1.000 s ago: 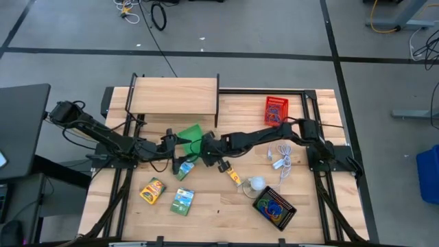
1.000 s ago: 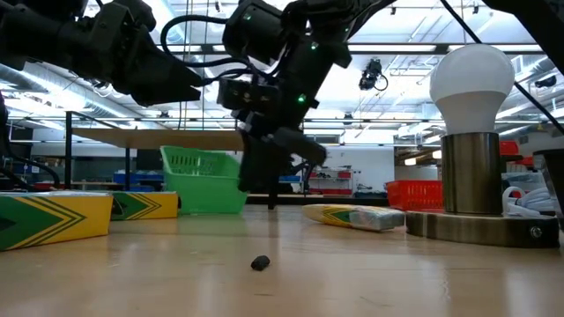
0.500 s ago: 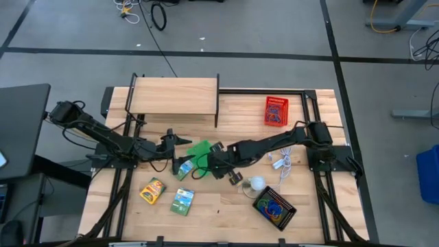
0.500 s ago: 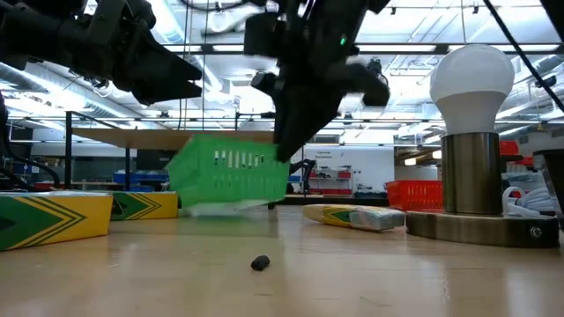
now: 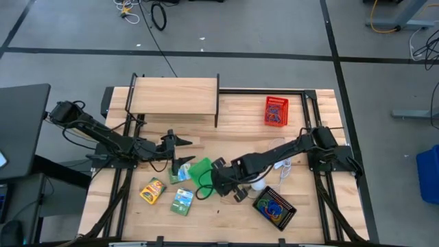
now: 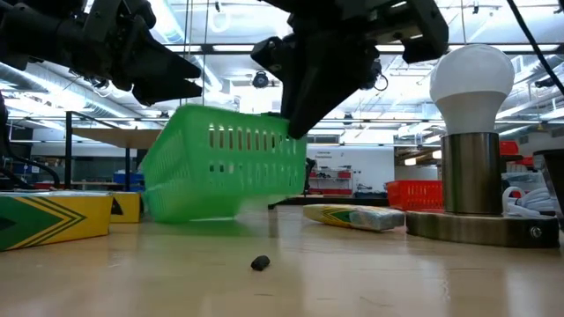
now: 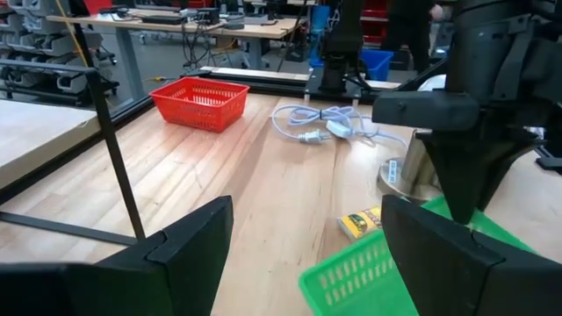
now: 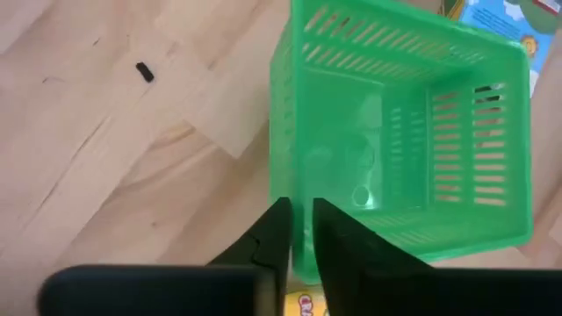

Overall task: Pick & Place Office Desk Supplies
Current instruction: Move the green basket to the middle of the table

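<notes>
I see the wooden table [image 5: 233, 213] with a raised wooden shelf [image 5: 174, 95] at its 11 o'clock. My right arm reaches across to table centre; the right gripper [image 8: 299, 230] pinches the near wall of the green basket [image 8: 404, 140], one finger inside and one outside. In the low view the green basket hangs tilted, its right end lifted off the wood. My left arm waits toward 9 o'clock; the left gripper [image 7: 303, 241] is spread wide, holding nothing, just beside the basket's far edge.

A black basket [image 5: 274, 208] of coloured loops [image 5: 273, 205] sits at 5 o'clock. A red basket [image 5: 276, 110] sits at 1 o'clock, well apart from the rest. A lamp with a white bulb [image 6: 470, 81] on a metal base stands just beside the black basket, and its white cord [image 7: 327, 121] trails toward 3 o'clock.

Packets: a yellow packet [image 5: 153, 191] and a green packet [image 5: 182, 201] lie at 7 o'clock, near each other. Another packet [image 5: 178, 171] lies touching the green basket's 9 o'clock side. A yellow piece [image 6: 352, 216] lies flat between basket and lamp. A tiny dark bit [image 6: 259, 262] lies on bare wood toward 6 o'clock.
</notes>
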{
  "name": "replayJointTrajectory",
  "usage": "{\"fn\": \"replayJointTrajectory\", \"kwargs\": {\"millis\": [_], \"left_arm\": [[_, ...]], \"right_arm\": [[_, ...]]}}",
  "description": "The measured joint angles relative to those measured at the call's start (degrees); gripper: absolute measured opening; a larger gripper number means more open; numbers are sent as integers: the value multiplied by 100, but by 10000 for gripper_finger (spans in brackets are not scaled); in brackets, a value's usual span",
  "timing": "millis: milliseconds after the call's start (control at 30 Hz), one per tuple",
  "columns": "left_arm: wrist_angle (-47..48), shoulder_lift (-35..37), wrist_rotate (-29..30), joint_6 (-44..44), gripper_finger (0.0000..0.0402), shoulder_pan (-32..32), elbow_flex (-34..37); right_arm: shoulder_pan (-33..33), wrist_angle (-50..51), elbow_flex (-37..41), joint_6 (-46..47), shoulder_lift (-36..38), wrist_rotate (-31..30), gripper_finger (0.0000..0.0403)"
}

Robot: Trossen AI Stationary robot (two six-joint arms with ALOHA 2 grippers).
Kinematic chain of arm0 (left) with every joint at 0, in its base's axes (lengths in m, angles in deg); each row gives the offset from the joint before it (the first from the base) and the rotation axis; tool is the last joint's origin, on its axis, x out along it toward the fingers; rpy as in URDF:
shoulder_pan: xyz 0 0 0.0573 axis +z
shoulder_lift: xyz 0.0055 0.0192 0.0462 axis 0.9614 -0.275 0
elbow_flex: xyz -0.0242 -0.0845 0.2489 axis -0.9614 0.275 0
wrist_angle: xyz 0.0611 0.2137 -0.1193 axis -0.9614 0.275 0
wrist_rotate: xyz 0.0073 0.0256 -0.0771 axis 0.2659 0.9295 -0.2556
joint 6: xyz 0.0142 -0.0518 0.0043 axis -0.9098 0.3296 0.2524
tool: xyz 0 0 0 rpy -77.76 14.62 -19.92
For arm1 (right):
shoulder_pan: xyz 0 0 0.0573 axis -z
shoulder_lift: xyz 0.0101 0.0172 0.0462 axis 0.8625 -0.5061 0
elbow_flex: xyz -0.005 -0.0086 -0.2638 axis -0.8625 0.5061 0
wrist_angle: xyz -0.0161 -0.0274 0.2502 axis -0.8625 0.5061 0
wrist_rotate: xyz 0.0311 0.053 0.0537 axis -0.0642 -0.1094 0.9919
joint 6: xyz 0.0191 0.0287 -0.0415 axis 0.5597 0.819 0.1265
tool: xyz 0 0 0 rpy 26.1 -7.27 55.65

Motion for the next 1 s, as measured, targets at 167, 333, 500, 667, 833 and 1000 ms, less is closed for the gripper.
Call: {"fn": "replayJointTrajectory", "kwargs": {"millis": [167,333,500,667,833,1000], "left_arm": [[-1,0,-2,5,293,0,0],[8,0,-2,5,293,0,0],[34,0,2,4,293,0,0],[1,0,4,8,293,0,0],[-5,0,6,25,293,0,0],[-21,-2,11,25,293,0,0]], "right_arm": [[-44,-53,0,56,-14,-14,102],[-19,-169,2,92,-70,-55,149],[-31,-634,-1,-1,-79,-404,181],[84,-1216,-2,-21,-81,-435,178],[403,-1455,-6,-21,-104,-510,130],[630,-1572,-4,-148,-393,-385,22]]}}
